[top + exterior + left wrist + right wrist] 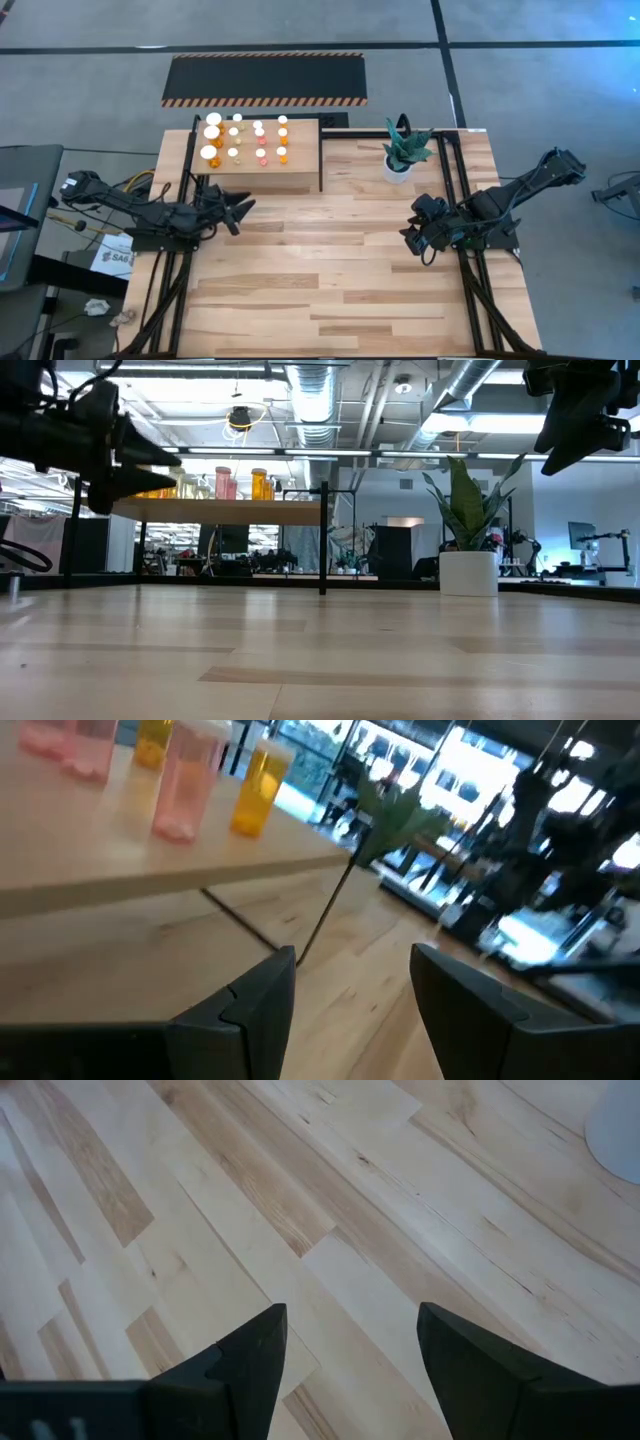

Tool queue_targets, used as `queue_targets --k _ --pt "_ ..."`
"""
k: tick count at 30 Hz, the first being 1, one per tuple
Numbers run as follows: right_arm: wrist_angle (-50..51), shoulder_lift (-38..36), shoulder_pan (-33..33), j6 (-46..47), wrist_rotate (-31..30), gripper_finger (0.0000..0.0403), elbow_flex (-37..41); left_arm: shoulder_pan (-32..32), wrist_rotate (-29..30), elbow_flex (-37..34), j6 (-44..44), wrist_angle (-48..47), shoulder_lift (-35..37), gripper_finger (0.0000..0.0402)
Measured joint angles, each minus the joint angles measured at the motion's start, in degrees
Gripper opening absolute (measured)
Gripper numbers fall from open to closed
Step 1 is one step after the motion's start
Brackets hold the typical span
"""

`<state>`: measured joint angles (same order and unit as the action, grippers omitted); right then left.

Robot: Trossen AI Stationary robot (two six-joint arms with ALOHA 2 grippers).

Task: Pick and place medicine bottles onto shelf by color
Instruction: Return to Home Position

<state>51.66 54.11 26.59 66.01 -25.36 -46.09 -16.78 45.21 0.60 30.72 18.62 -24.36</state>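
The medicine bottles (247, 141), white-capped with orange, yellowish and pinkish bodies, stand upright in rows on the light-wood shelf (300, 170) at the table's far left. In the left wrist view pinkish bottles (185, 785) and an orange one (255, 790) stand on the shelf top (120, 860). My left gripper (243, 209) is open and empty, just in front of the shelf's near edge. My right gripper (413, 236) is open and empty above the bare table at the right (345, 1340).
A white pot with a green plant (403, 150) stands at the far right of the table. A black mat with orange-striped edges (265, 79) lies on the floor beyond the table. The table's middle and near part (330, 270) is bare wood.
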Motion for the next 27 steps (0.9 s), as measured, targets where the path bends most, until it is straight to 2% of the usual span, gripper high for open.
queue_targets --k 6,11,15,27 --pt "0.0 0.0 0.0 0.0 0.0 0.0249 0.0 0.0 -0.8 0.0 1.0 -8.3 0.0 0.0187" --pt "0.0 0.0 0.0 0.0 0.0 0.0249 0.0 0.0 -6.8 0.0 5.3 -13.9 0.0 0.0187" --pt "0.0 0.0 0.0 0.0 0.0 0.0249 0.0 0.0 -9.3 0.2 6.0 -14.7 0.0 0.0187" --pt "0.0 0.0 0.0 0.0 0.0 0.0249 0.0 0.0 -9.0 0.3 6.0 -15.2 0.0 0.0187"
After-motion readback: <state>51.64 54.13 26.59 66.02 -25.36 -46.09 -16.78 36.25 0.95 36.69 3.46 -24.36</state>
